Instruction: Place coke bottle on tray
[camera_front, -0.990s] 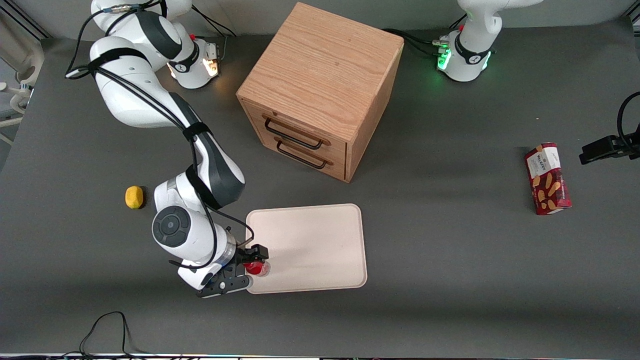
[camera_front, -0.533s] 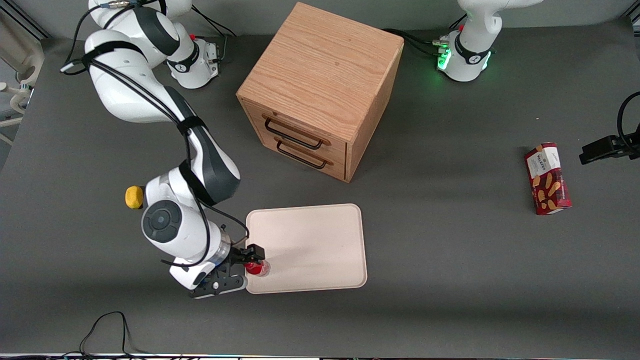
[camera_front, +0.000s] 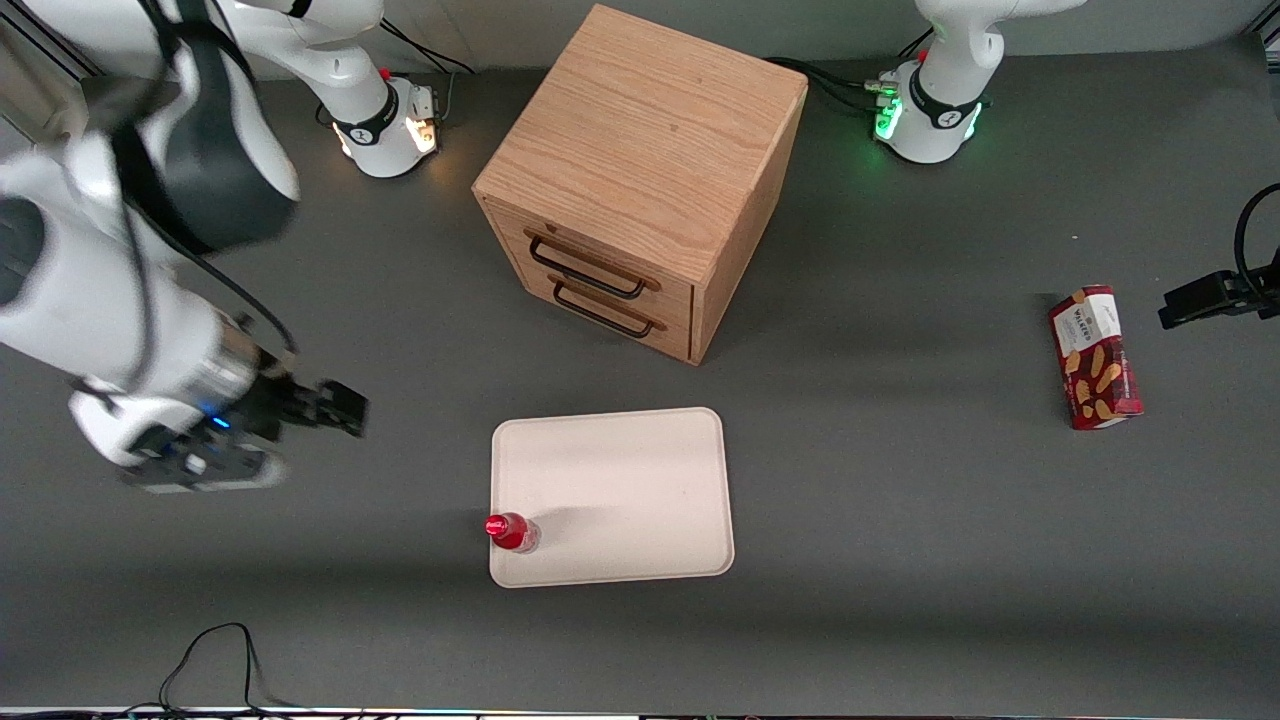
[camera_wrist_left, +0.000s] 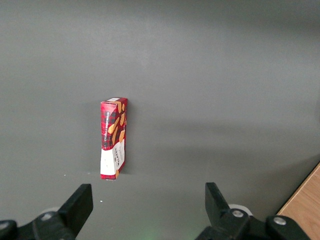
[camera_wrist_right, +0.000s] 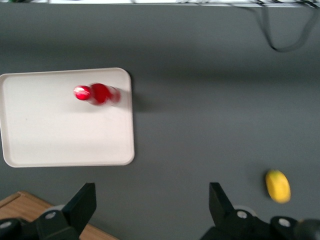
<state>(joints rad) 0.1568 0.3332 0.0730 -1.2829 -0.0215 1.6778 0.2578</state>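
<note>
Standing coke bottle (camera_front: 512, 532) on tray (camera_front: 640, 480), gripper (camera_front: 345, 410) open

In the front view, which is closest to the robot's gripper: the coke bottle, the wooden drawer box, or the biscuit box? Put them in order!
From the gripper, raised toward the working arm's end:
1. Coke bottle, standing on the tray's corner.
2. Wooden drawer box, mid-table.
3. Biscuit box, toward the parked arm's end.

You see a matte dark grey tabletop (camera_front: 900, 520) filling nearly the whole front view, with soft shadow bands across it. A light oak drawer cabinet (camera_front: 650, 140) stands mid-table, turned at an angle, with two shut drawers and black wire handles (camera_front: 590, 282). A black cable (camera_front: 215, 655) loops at the table edge nearest the front camera. Lighting is even and diffuse.
</note>
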